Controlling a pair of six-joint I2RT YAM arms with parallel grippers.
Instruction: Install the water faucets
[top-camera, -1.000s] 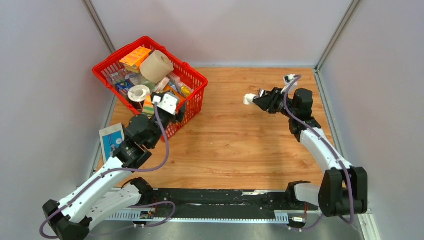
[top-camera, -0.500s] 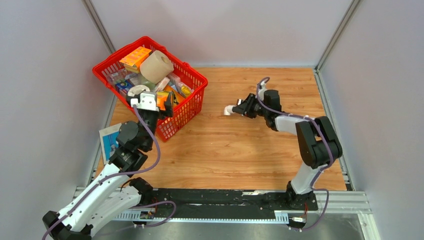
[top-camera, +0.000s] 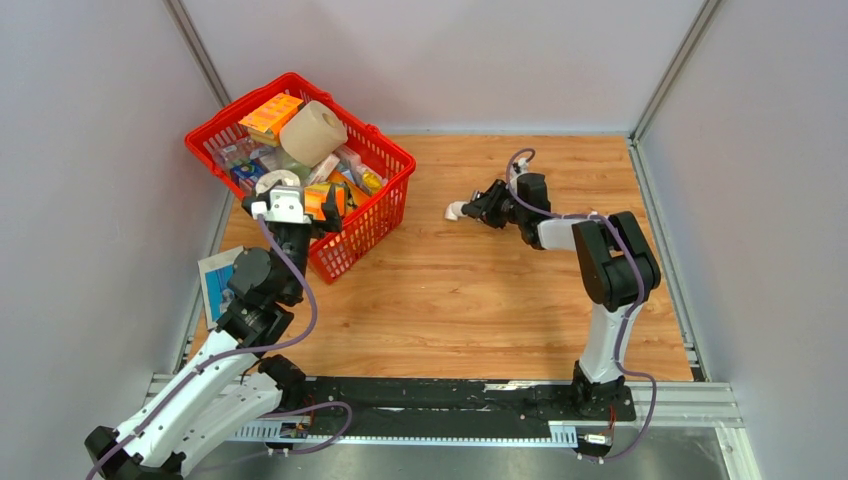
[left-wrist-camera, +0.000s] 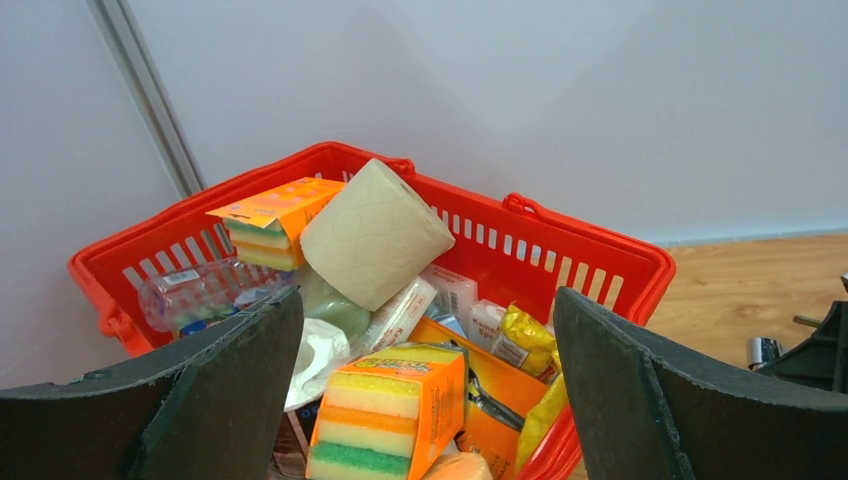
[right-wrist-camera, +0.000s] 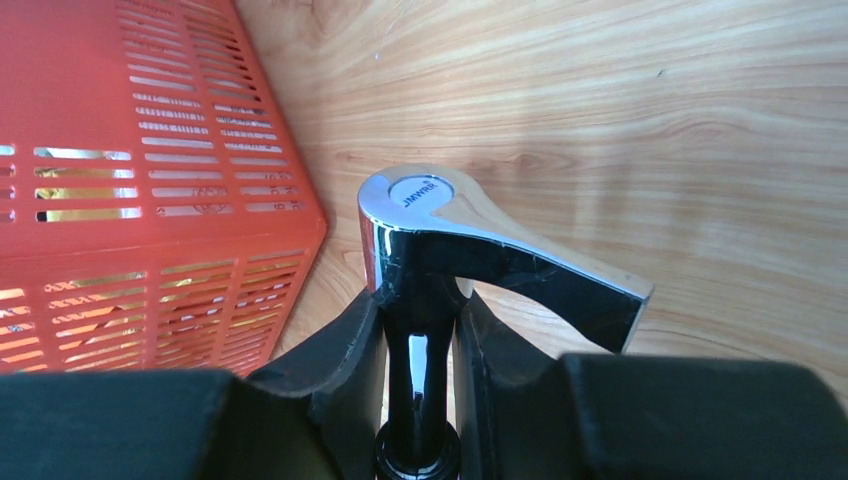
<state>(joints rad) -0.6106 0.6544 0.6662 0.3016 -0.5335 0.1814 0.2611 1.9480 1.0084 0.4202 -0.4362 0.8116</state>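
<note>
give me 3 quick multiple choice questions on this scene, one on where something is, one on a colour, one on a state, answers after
1. Where on the table does the red basket stand?
A. far right corner
B. far left corner
C. near edge, between the arm bases

2. What colour is the faucet in the right claw?
A. shiny silver
B. yellow
C. red

3. How is the left claw?
A. shut on a faucet
B. shut, empty
C. open wide, holding nothing

Answers:
1 B: the top view shows it at the far left of the wood.
2 A: the right wrist view shows mirror-bright chrome.
3 C: the left wrist view shows its jaws far apart, with nothing gripped between them.
</note>
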